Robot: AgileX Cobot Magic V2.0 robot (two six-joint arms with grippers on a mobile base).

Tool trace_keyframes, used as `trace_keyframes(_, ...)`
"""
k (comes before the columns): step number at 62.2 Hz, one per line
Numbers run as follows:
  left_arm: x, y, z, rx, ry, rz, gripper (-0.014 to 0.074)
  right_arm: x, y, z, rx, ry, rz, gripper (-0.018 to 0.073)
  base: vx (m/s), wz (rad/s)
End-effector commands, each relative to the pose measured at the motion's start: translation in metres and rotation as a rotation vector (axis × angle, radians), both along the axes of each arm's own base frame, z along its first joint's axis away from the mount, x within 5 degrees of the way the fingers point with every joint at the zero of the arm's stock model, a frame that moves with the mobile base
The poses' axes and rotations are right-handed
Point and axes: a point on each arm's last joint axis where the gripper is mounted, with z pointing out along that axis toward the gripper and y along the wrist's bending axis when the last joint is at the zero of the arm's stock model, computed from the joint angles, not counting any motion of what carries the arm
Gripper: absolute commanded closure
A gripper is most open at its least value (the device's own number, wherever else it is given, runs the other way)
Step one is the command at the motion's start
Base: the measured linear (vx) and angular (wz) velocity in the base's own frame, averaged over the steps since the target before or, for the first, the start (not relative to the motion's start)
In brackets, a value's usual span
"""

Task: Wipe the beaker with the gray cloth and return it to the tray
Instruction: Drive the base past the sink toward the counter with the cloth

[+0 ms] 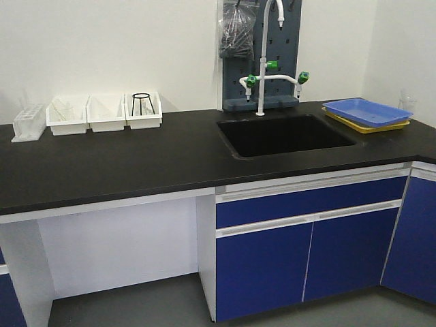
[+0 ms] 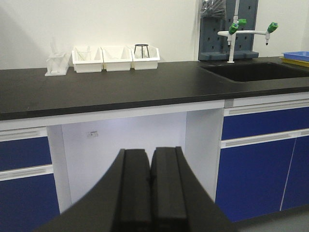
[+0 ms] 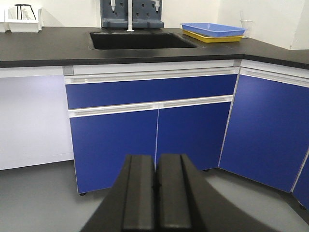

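White bin [image 1: 144, 122] holds black stand [image 1: 140, 103] | left hand [image 2: 150, 158], right hand [image 3: 155, 163]: closed, holding nothing

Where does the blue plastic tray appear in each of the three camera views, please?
Exterior front: blue tray at upper right, stacked on a yellow tray on the counter.
Left wrist: blue tray at the far right edge, partly cut off.
Right wrist: blue tray at the top, right of centre.
Shared landmark: the black sink, left of the tray in every view.
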Motion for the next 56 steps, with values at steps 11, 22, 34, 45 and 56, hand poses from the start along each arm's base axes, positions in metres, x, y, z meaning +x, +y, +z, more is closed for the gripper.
trace_keyframes(11,-0.0001,-0.0002,-0.0022,-0.007,-0.065,-0.003,0.0600,0.0004,0.0011,0.0061,-0.021,-0.086,0.015,0.0570,0.00,0.00)
trace_keyframes(22,-0.0001,-0.0002,-0.0022,-0.007,-0.065,-0.003,0.0600,0.0004,0.0011,0.0061,-0.021,-0.086,0.015,0.0570,0.00,0.00)
trace_keyframes(34,-0.0001,-0.0002,-0.0022,-0.007,-0.065,-0.003,0.0600,0.0004,0.0011,0.0061,-0.021,-0.086,0.015,0.0570,0.00,0.00)
trace_keyframes(45,-0.0001,-0.0002,-0.0022,-0.007,-0.065,-0.003,0.0600,0.0004,0.0011,0.0059,-0.020,-0.084,0.014,0.0570,0.00,0.00)
trace_keyframes(56,-0.0001,-0.0002,-0.0022,-0.007,-0.065,-0.003,0.0600,0.0004,0.0011,0.0059,-0.020,-0.084,0.014,0.0570,0.00,0.00)
